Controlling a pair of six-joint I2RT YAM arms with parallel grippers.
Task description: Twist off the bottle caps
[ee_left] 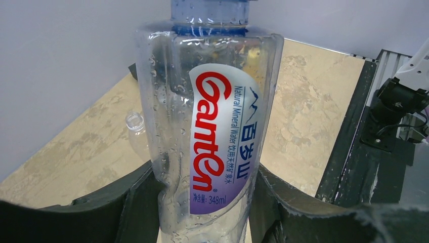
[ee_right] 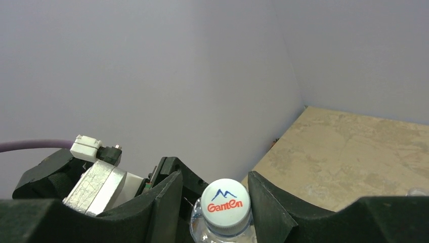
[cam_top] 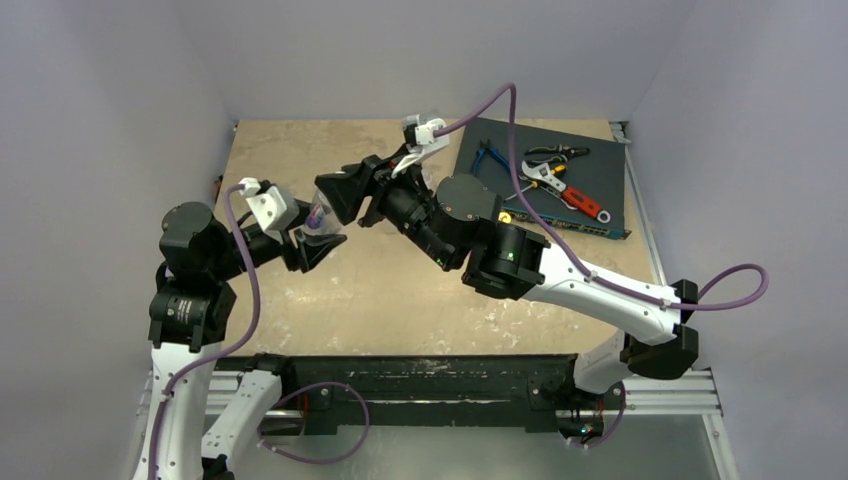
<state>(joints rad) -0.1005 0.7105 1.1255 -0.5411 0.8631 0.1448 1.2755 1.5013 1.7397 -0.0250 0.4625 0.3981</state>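
Left arm point(cam_top: 178, 400), right arm point(cam_top: 600, 292): white links, black joint housings. Purple cable point(cam_top: 511, 120) along each. White bracket point(cam_top: 268, 205) at each wrist. Left gripper point(cam_top: 318, 240), right gripper point(cam_top: 330, 198): matte black.

Pale lilac walls point(cam_top: 100, 100), mottled beige tabletop point(cam_top: 400, 290), dark grey mat point(cam_top: 600, 180)

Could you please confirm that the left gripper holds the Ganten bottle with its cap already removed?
Not quite: the cap is still on the bottle, as the right wrist view shows. The left gripper does hold the bottle.

Clear glossy plastic bottle point(ee_left: 167, 126), droplet-beaded; matt mottled tabletop point(ee_left: 313, 101).
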